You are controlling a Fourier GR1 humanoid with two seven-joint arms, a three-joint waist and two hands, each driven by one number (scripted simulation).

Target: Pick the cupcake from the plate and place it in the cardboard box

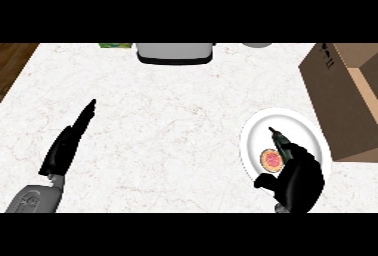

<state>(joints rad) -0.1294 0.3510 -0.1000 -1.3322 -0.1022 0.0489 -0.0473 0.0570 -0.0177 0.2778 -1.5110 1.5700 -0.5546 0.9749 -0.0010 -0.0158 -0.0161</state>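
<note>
Item: cupcake [272, 160], sitting on the plate [256, 124]. I am holding my right hand [301, 176] just beside it at 3 o'clock, fingers [281, 141] open, gripping nothing. Cardboard box [341, 95] is standing at 1 o'clock. Left hand [66, 147] is resting open.

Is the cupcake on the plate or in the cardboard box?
On the plate: the cupcake lies on the white plate, beside the right hand.

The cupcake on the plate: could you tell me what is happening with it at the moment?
The robot's right hand is over the white plate, fingers curved, right beside the cupcake, which sits on the plate, not yet grasped. The cardboard box stands to the plate's right. The left hand rests open at the left of the counter.
</note>
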